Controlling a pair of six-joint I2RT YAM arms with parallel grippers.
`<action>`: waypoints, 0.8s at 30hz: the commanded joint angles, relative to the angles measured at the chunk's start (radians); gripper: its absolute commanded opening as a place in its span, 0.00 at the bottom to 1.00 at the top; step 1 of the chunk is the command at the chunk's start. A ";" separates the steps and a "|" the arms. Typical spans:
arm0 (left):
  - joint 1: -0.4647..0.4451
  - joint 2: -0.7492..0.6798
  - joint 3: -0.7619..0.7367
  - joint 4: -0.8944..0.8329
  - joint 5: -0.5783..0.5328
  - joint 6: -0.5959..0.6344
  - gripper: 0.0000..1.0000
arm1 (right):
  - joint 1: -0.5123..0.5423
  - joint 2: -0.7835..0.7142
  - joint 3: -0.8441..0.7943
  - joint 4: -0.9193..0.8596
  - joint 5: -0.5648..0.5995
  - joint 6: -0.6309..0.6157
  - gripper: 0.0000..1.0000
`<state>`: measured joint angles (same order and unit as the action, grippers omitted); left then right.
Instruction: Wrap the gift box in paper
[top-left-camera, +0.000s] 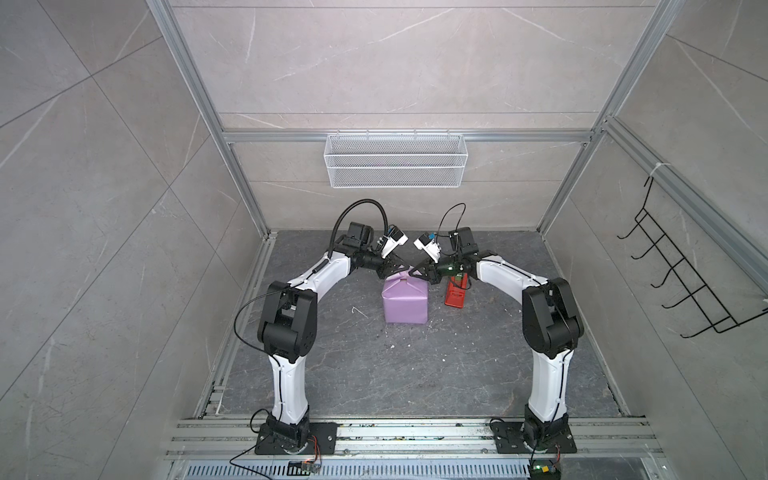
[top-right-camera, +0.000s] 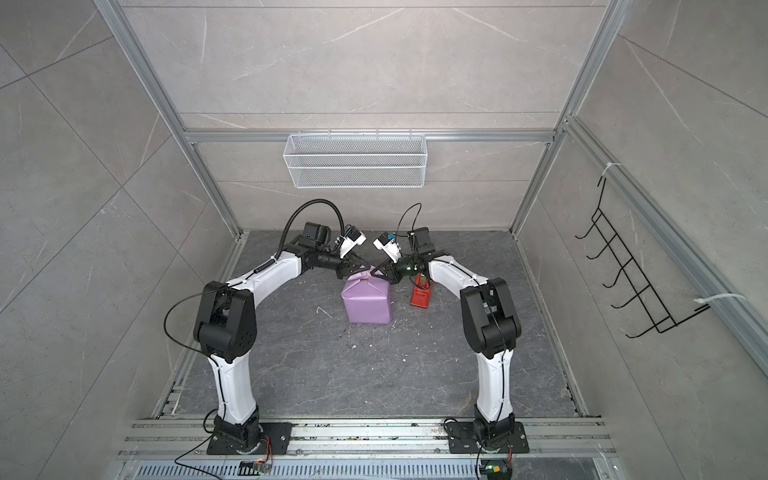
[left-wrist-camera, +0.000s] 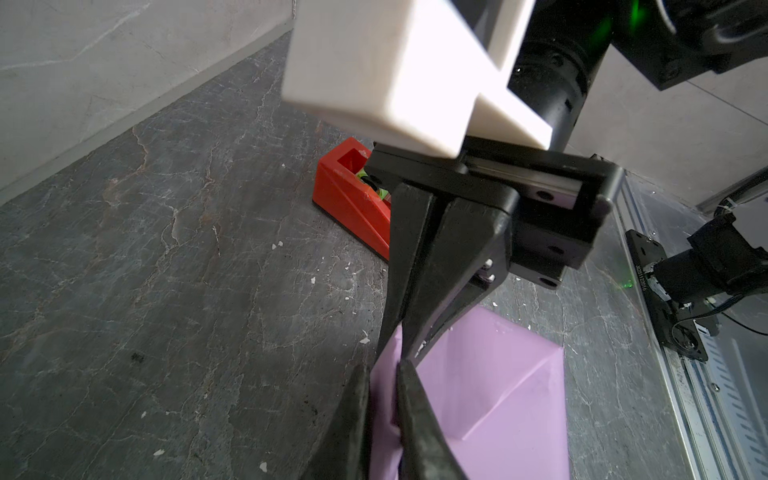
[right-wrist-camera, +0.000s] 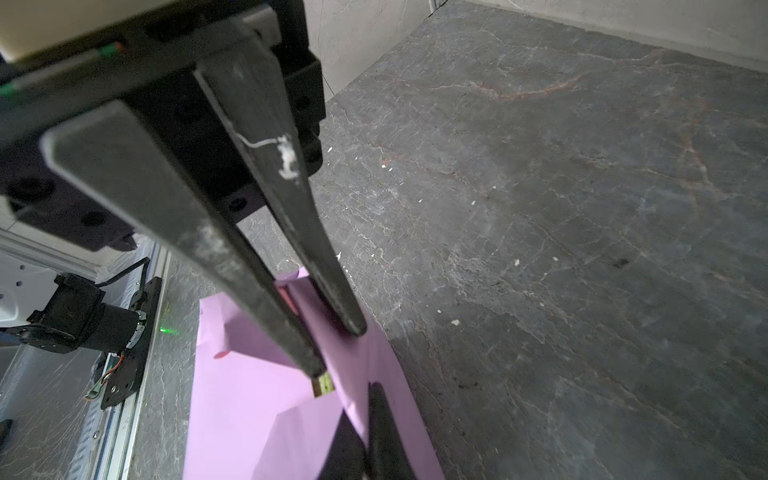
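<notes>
The gift box stands mid floor, nearly all hidden under lilac paper; only an olive sliver shows. R gripper is clenched on the paper's top fold. L gripper straddles the same fold, jaws narrow, actual pinch unclear. Red tape dispenser is partly hidden behind R gripper.

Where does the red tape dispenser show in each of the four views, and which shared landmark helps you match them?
Top view: dispenser right of the paper, apart from it.
Top view: dispenser in the same place, right of the paper.
Left wrist: dispenser behind the right gripper, partly hidden by it.
Right wrist: not in it.
Shared landmark: the lilac paper, also in both wrist views.
</notes>
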<state>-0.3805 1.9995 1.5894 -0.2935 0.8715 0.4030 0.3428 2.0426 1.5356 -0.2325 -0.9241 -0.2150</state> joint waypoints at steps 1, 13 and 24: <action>-0.006 0.012 0.033 -0.012 0.040 0.016 0.14 | 0.008 0.028 0.036 -0.019 -0.008 -0.022 0.08; -0.009 -0.008 0.027 -0.026 -0.009 0.026 0.00 | 0.007 -0.026 0.024 -0.026 0.058 0.020 0.35; -0.016 -0.074 -0.033 0.036 -0.048 -0.005 0.00 | 0.009 -0.205 -0.151 -0.019 0.237 0.159 0.47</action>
<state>-0.3901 1.9862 1.5688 -0.2863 0.8360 0.4034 0.3431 1.8870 1.4273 -0.2565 -0.7506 -0.1234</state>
